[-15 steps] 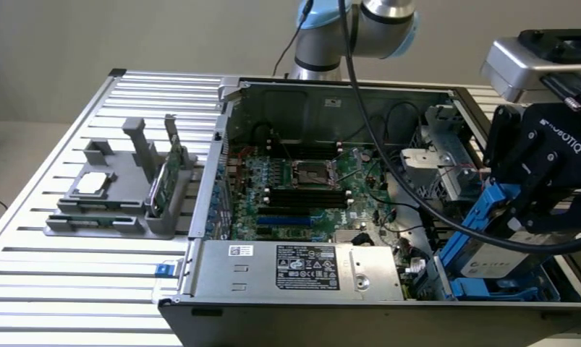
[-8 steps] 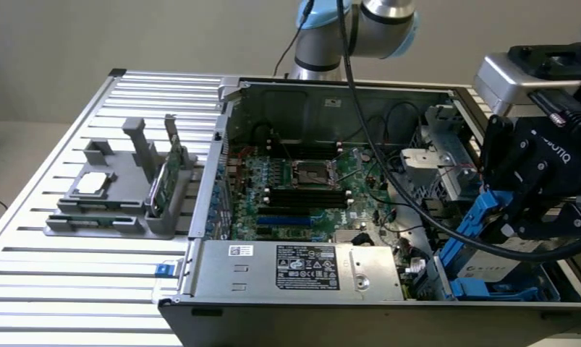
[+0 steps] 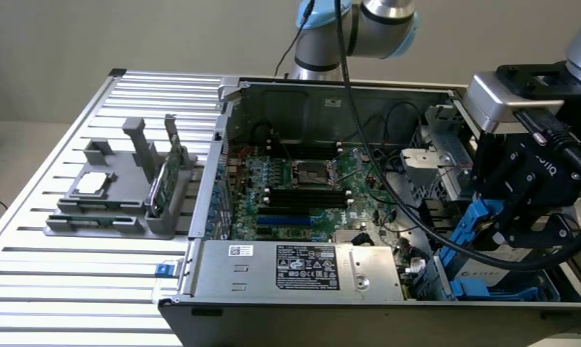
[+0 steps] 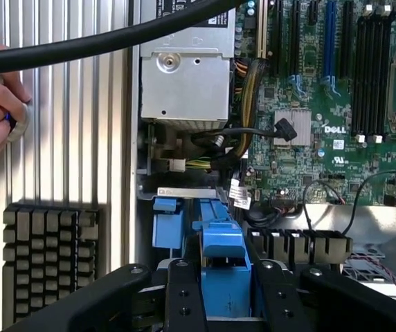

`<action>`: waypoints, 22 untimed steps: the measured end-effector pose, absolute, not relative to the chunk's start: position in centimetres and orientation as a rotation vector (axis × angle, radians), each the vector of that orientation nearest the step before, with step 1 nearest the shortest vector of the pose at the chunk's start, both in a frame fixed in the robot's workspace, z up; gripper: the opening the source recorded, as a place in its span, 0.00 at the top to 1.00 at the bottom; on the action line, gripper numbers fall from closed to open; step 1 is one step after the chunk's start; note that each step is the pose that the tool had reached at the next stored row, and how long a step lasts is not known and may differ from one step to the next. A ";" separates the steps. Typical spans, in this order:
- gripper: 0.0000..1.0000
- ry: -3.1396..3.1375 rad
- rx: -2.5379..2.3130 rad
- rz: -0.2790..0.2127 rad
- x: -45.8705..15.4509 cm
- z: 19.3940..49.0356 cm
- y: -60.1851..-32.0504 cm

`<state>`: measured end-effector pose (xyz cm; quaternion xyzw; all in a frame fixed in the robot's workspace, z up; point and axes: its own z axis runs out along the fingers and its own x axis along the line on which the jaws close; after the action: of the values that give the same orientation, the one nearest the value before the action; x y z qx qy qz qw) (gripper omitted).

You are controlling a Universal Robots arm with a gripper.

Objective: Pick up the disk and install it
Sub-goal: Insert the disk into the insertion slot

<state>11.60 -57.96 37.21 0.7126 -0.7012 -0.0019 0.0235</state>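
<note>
A: What is here, largest thing first?

B: An open Dell computer case (image 3: pixel 319 94) lies on a slatted metal table (image 3: pixel 39 289). The arm's gripper (image 3: pixel 510 237) hangs over the drive bay at the case's corner, on the exterior view's right.

A: Where is the disk (image 3: pixel 485 278)?

B: In that bay, directly under the gripper. The 2 black fingers (image 4: pixel 184 294) press against either side of its blue frame (image 4: pixel 226 263), apparently gripping it. The frame's length runs between them, toward the power supply (image 4: pixel 184 76).
</note>
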 end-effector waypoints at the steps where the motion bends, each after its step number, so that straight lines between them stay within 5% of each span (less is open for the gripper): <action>1: 0.67 -2.170 2.206 -0.005 11.6 37.1 -58.0; 22: 0.60 -2.163 2.198 0.010 11.6 36.3 -57.7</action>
<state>11.64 -57.65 36.28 0.7125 -0.7011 0.0031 0.0286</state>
